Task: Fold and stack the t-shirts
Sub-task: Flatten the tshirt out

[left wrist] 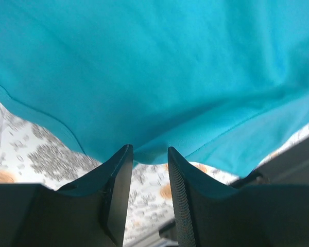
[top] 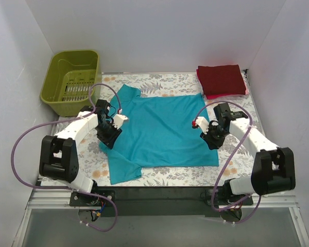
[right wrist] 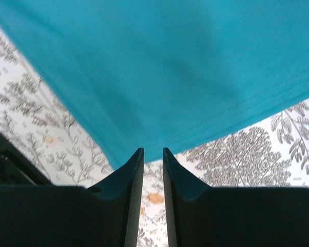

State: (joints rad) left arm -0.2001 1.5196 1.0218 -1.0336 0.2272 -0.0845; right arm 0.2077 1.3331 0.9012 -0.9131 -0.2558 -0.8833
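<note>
A dark red t-shirt (top: 221, 78) is seen folded and stacked on a pink t-shirt (top: 213, 96), well beyond the right claw (right wrist: 153, 150). The teal t-shirt (top: 159, 131) is spread unfolded on the table (top: 237, 159) between both claws, its edge met at the left claw (left wrist: 150, 150) tips. Both claws are narrowly parted; whether cloth is pinched cannot be told. Its folding and stacking are judged outstanding.

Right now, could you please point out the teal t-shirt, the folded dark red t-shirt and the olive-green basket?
teal t-shirt (top: 162, 131): top external view, middle of its spread body.
folded dark red t-shirt (top: 221, 78): top external view, centre of its top face.
olive-green basket (top: 74, 60): top external view, its far inner wall.
</note>
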